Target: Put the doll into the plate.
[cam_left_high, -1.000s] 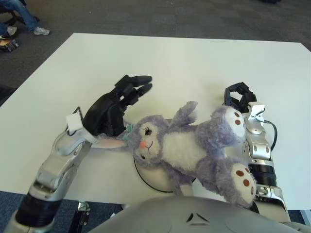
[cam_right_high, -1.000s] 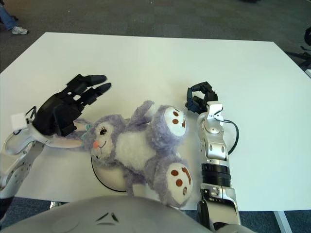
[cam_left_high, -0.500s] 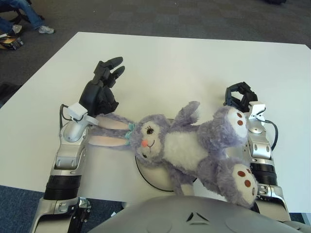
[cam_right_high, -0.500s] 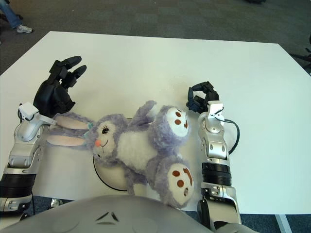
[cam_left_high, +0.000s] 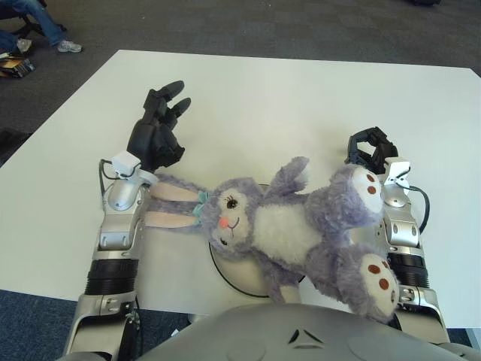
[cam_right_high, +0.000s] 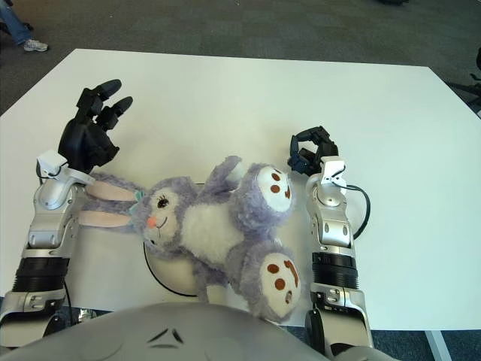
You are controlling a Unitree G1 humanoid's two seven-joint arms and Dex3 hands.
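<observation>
The setting is an office or lab-type room. The floor is covered with dark grey carpet point(cam_left_high: 248, 26) laid in square tiles. A plain white table point(cam_left_high: 301, 98) stands on it. At the far left edge, a seated person's legs point(cam_left_high: 34, 22) in blue jeans and sneakers are visible beside a dark chair base.

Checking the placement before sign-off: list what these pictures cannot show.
- Plate: mostly hidden under the doll in both views; only its near-left rim shows, so its shape and contents cannot be told.
- Doll's ear tips: behind the left hand's wrist in both views.
- Right hand: curled, palm side turned away.
- Middle of the near table edge: covered by the robot's body in both views.
</observation>
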